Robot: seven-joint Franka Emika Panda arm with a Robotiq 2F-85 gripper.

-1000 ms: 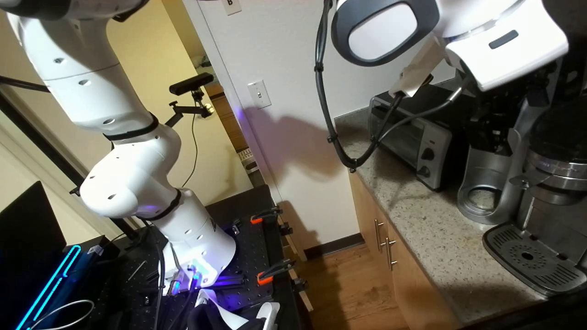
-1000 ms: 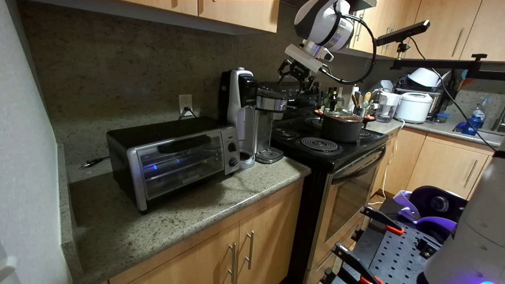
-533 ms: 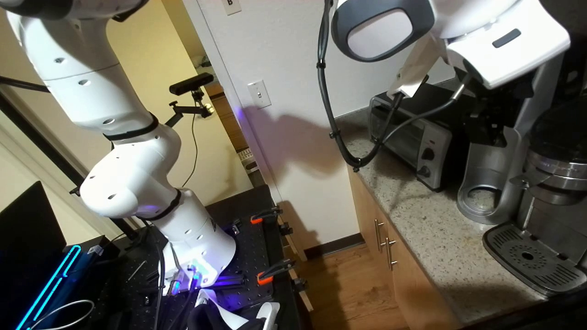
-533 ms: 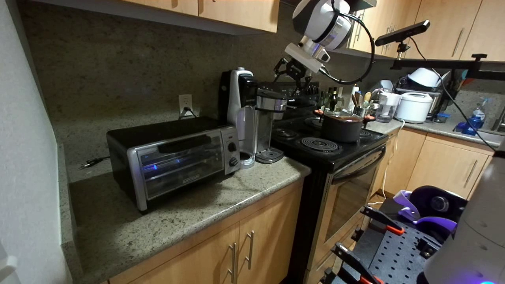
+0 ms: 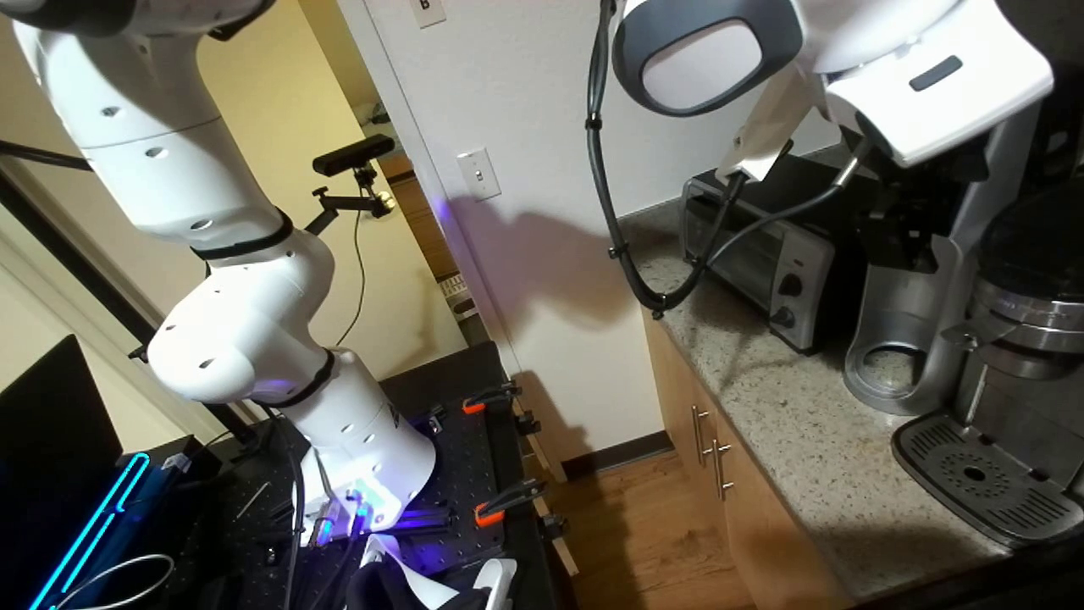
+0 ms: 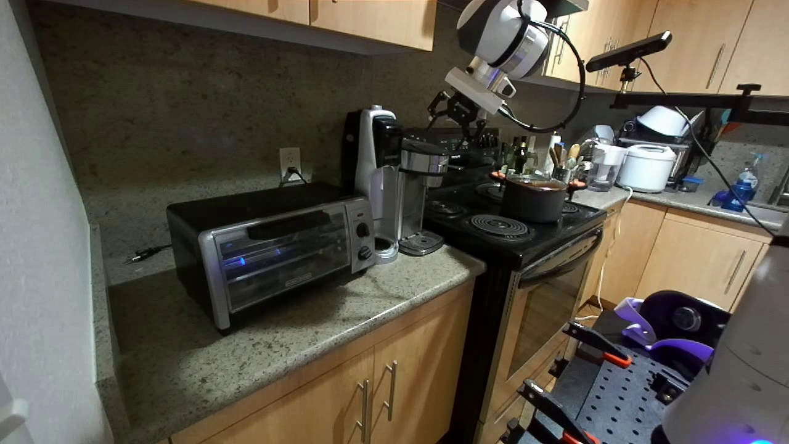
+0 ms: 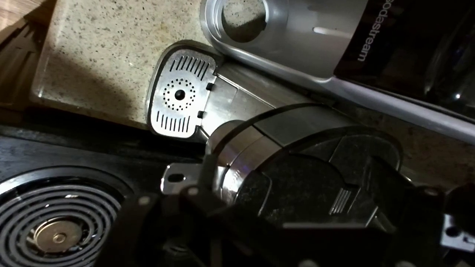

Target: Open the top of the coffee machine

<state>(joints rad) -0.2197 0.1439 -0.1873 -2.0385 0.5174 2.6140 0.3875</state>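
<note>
The brushed-steel and black coffee machine stands on a speckled stone counter beside a black stove. Its rounded dark lid, edged by a curved silver band, lies down. In an exterior view the black two-finger gripper hangs toward the machine's one o'clock. In the wrist view its fingers stand wide apart over the lid; contact cannot be told. From the lid, the slotted steel drip tray lies at ten o'clock, a tall silver-and-black soda maker at one. In an exterior view a boxy black-and-silver toaster oven sits at the machine's eight o'clock.
</note>
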